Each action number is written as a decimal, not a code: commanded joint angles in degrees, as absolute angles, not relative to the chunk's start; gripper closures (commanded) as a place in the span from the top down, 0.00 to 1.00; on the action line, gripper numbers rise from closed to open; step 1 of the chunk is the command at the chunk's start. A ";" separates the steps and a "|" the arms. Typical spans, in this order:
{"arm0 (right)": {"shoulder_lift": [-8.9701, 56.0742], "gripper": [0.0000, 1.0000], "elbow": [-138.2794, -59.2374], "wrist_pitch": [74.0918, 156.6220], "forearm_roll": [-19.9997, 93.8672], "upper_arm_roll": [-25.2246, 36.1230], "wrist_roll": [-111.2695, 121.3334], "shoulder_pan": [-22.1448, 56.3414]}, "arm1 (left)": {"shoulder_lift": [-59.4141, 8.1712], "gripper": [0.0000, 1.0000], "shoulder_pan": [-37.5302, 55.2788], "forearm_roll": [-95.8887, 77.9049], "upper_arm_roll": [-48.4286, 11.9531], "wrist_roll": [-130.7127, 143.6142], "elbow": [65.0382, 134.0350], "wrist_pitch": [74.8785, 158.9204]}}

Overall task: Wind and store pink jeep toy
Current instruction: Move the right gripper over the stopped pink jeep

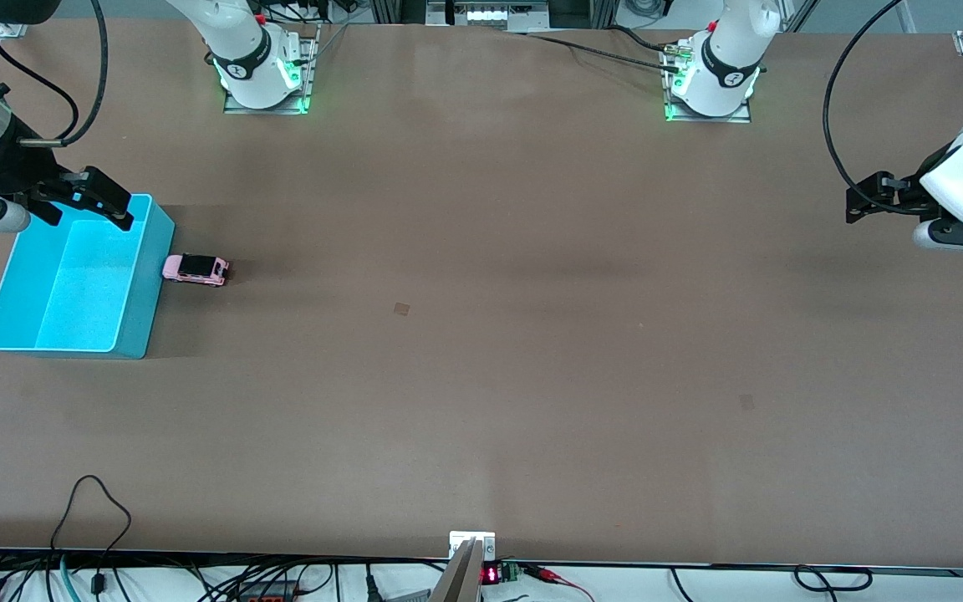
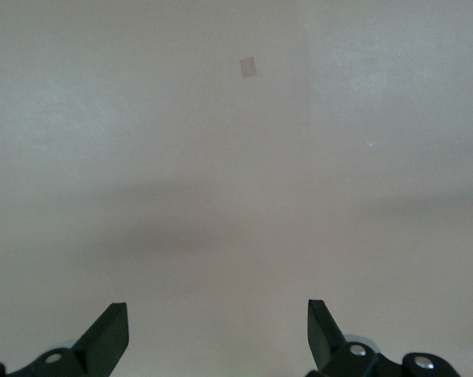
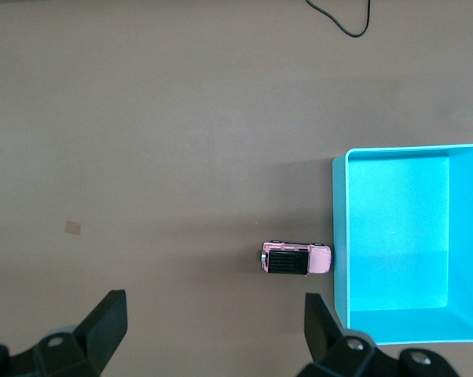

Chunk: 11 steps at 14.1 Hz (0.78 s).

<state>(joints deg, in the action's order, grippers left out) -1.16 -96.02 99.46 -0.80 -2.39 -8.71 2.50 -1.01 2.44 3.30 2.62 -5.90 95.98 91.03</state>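
Observation:
The pink jeep toy (image 1: 196,268) stands on the brown table, right beside the cyan bin (image 1: 143,309) on the side toward the left arm's end. The bin is empty. My right gripper (image 1: 89,219) is open and empty, up in the air over the bin's edge nearest the robots' bases. In the right wrist view the jeep (image 3: 295,258) touches or nearly touches the bin's wall (image 3: 340,236), ahead of my open right gripper (image 3: 215,322). My left gripper (image 1: 851,207) is open and empty, waiting over the table at the left arm's end; its wrist view (image 2: 217,330) shows bare table.
A small tan patch (image 1: 401,308) marks the table's middle; it also shows in the left wrist view (image 2: 249,67) and the right wrist view (image 3: 73,228). A black cable (image 1: 97,502) loops onto the table at the edge nearest the front camera.

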 commanded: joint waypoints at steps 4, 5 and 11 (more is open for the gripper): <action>1.40 1.00 -94.66 99.14 -0.26 -2.37 -7.30 2.90 | -0.09 1.00 2.72 2.55 3.69 -7.21 95.89 90.00; 1.58 1.00 -94.75 98.97 -0.26 -2.46 -3.99 2.90 | -0.09 1.00 2.72 2.64 3.69 -7.21 95.89 90.00; 3.85 1.00 -95.45 88.18 -0.61 -1.93 36.48 1.50 | 0.00 1.00 2.72 2.99 3.52 -7.21 95.89 89.74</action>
